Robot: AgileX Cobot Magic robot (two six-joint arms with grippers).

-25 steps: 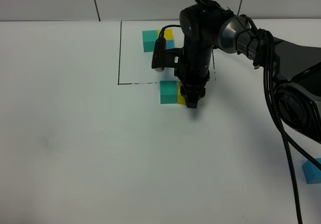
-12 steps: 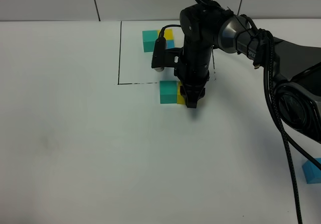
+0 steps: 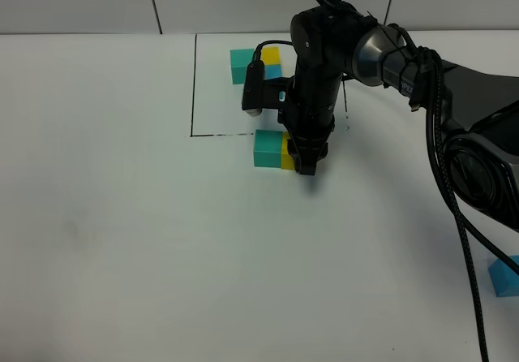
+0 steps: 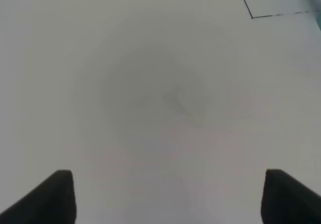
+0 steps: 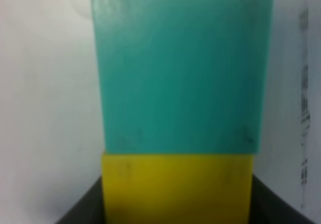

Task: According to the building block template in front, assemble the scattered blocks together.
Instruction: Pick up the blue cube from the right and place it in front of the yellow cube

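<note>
The building block template sits at the back inside a thin black outline (image 3: 193, 86): teal cube (image 3: 241, 64), yellow cube (image 3: 271, 53), blue cube (image 3: 275, 71). Just in front of the outline, the loose teal cube (image 3: 267, 148) (image 5: 183, 68) touches the loose yellow cube (image 3: 287, 156) (image 5: 175, 189) side by side. My right gripper (image 3: 306, 164) (image 5: 175, 219) points down and is shut on the yellow cube, with dark fingers (image 5: 83, 213) on both sides. The loose sky-blue cube (image 3: 503, 277) lies far off at the front right edge. My left gripper (image 4: 168, 199) is open and empty above bare table.
The white table (image 3: 122, 216) spreads wide to the left and front. The right arm and its black cables (image 3: 454, 183) cross the right side. A corner of the black outline (image 4: 251, 17) shows in the left wrist view.
The right gripper has shifted slightly to the left with the yellow cube, nudging the teal cube a little left along with it. The sky-blue cube has not moved.
</note>
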